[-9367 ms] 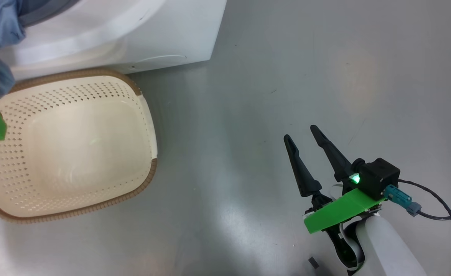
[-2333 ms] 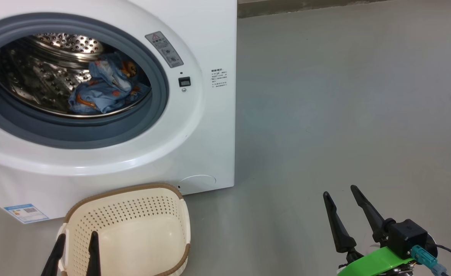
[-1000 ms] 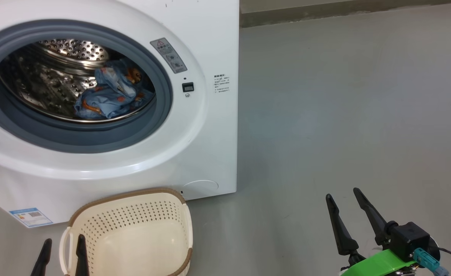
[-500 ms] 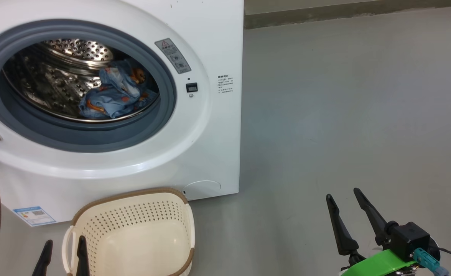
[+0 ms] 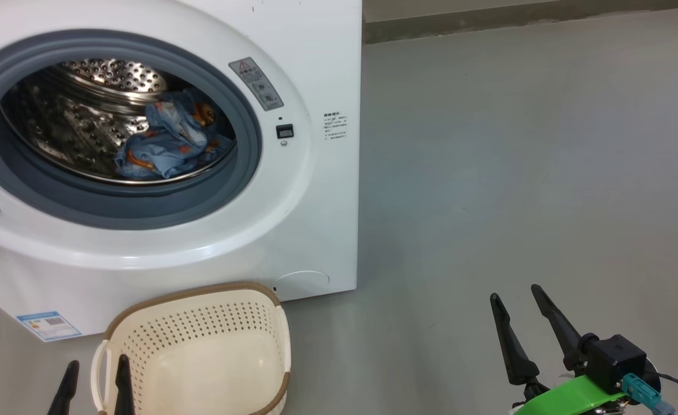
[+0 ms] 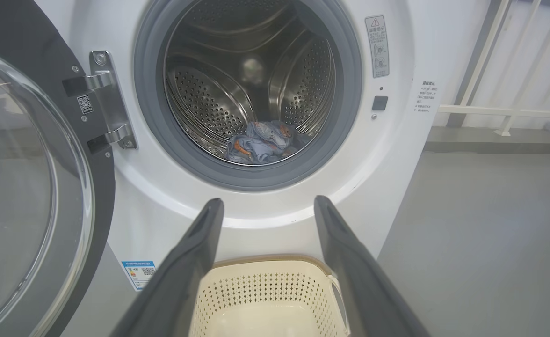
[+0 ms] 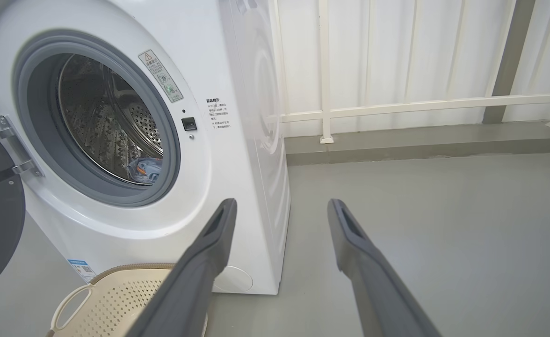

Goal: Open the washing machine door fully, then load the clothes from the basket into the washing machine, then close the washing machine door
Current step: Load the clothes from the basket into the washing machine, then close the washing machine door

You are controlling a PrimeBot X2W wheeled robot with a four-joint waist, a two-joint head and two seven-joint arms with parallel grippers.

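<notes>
Two grippers, both wide and empty; washing machine door (image 6: 18, 164) stands swung out left of the left gripper (image 6: 268, 201), well apart from the right gripper (image 5: 514, 291); left arm nearer.

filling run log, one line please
black round door open; light-blue clothes in white washer; cream basket looks empty; left gripper open; right gripper open
</notes>
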